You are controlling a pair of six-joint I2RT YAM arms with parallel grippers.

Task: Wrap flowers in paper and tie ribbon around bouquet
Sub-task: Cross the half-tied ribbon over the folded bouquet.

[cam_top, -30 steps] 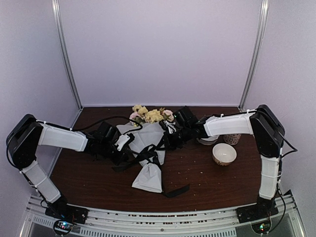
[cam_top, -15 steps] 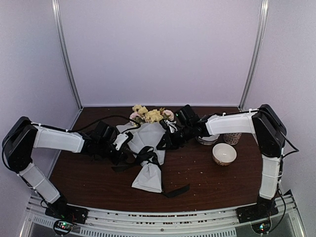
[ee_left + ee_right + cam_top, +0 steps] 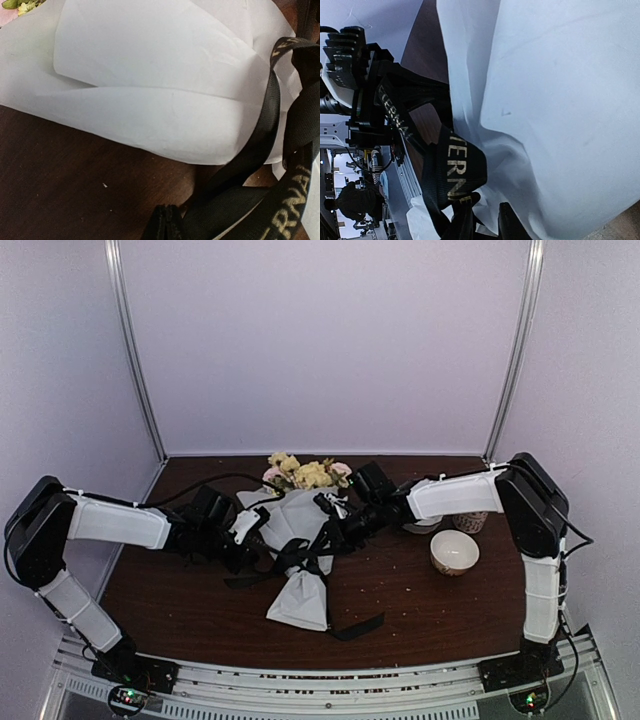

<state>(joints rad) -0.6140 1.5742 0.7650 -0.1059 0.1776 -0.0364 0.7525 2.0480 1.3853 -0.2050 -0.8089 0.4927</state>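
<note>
Two arms meet over the bouquet [image 3: 300,525], which lies mid-table with the flowers [image 3: 305,473] pointing at the far edge, close to the back wall, and the narrow folded end of the paper [image 3: 300,602] pointing at the near edge. The ribbon [image 3: 300,555] is bunched in a loose tangle across the cone's middle, and one tail trails onto the wood just right of the paper tip. There's bare table [image 3: 170,605] on the near left, plus a strip on the right between the wrap and the white bowl [image 3: 454,552], which sits well apart from it. From above both sets of fingers get lost in the black tangle, so the wrist cams matter here. The left gripper [image 3: 166,225] has its tips pressed together down at the wood by the paper's edge, with ribbon strands running right beside them; can't tell if any fabric is caught in there. The right gripper [image 3: 485,225] has its fingers a little apart over the paper, with a lettered ribbon loop draped against one finger and nothing pinched. Only the wrist views show the gold lettering.
</note>
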